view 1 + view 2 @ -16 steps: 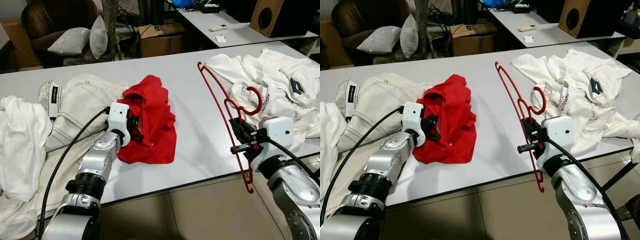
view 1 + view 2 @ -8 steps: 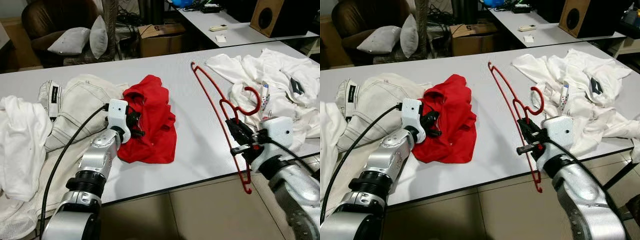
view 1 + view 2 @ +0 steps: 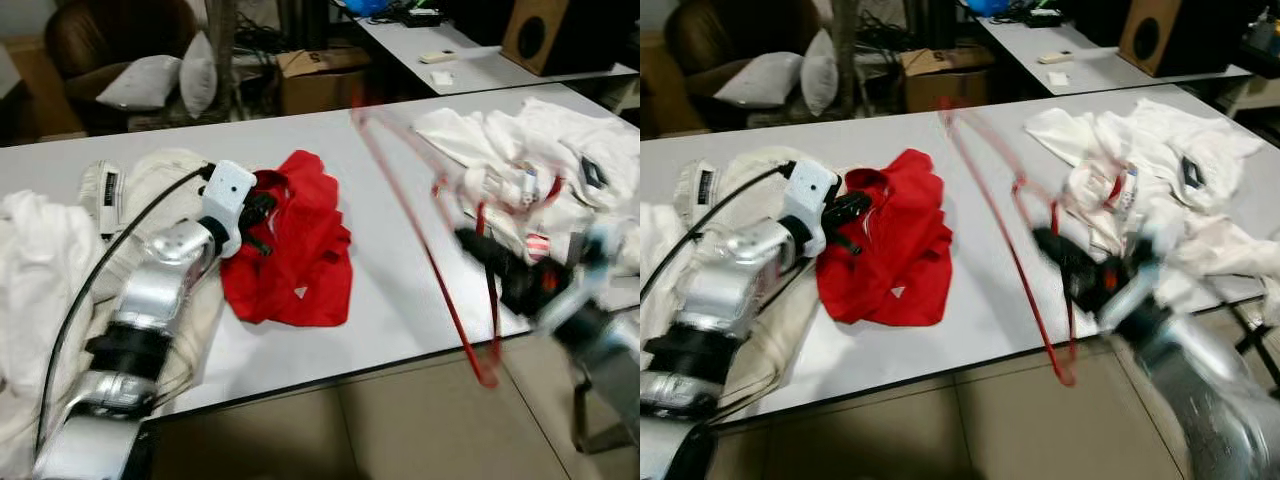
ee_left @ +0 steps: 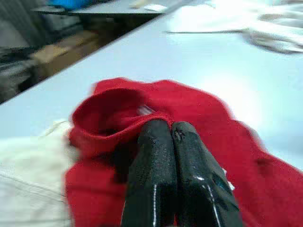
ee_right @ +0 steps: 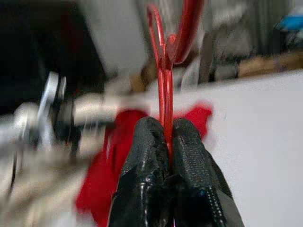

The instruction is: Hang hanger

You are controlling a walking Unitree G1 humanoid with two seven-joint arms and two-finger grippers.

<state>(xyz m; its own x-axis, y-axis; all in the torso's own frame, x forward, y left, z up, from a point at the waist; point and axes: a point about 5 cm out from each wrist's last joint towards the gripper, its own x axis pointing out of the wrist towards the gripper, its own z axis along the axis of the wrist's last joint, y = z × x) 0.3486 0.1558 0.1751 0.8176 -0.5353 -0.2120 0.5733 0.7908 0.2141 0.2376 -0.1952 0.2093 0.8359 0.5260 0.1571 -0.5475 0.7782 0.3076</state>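
Swinging fast enough to blur, the red hanger [image 3: 1005, 230] could twist or slip out of the right gripper [image 5: 166, 142], whose fingers are clamped together on its thin wire near the hook; its long arm could also snag the white clothes [image 3: 560, 150] beside it. The right forearm reaches low over the table's [image 3: 300, 140] near edge, holding the hanger tilted above it. The left gripper [image 4: 163, 137], fingers pressed together, rests against the red garment [image 3: 295, 250], apparently pinching a fold

Glossy red plastic hanger [image 5: 163, 71]; matt, textured black fingers [image 5: 189, 161] on the right hand [image 5: 166, 142]; soft red cloth [image 3: 290, 250]; smooth white desk [image 3: 400, 260].
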